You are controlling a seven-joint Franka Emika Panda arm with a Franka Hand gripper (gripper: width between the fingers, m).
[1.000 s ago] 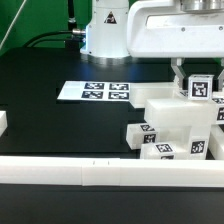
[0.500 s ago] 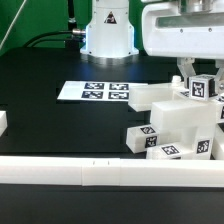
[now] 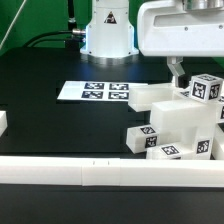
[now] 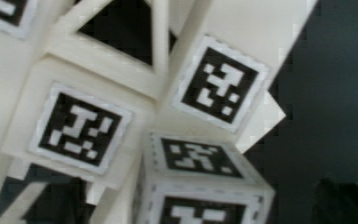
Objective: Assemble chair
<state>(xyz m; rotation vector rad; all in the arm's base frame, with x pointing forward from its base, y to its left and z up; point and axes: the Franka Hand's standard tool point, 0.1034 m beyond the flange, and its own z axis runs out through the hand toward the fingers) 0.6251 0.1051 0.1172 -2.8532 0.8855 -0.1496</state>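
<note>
A tilted chair piece (image 3: 207, 89) is being flanked by the gripper (image 3: 192, 79) over the chair parts (image 3: 175, 126), near the marker board (image 3: 95, 91); whether it is being pinched cannot be told.

White arm base (image 3: 108, 38), dark emblem (image 3: 108, 17), boxy white end effector (image 3: 190, 78), dark finger (image 3: 178, 72)

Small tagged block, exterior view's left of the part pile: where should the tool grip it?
Probably from above, pinching the small tagged block across its front and back faces. It lies flat on the table, its top is open, and its exterior-view right end seems to butt against the other chair parts.
</note>
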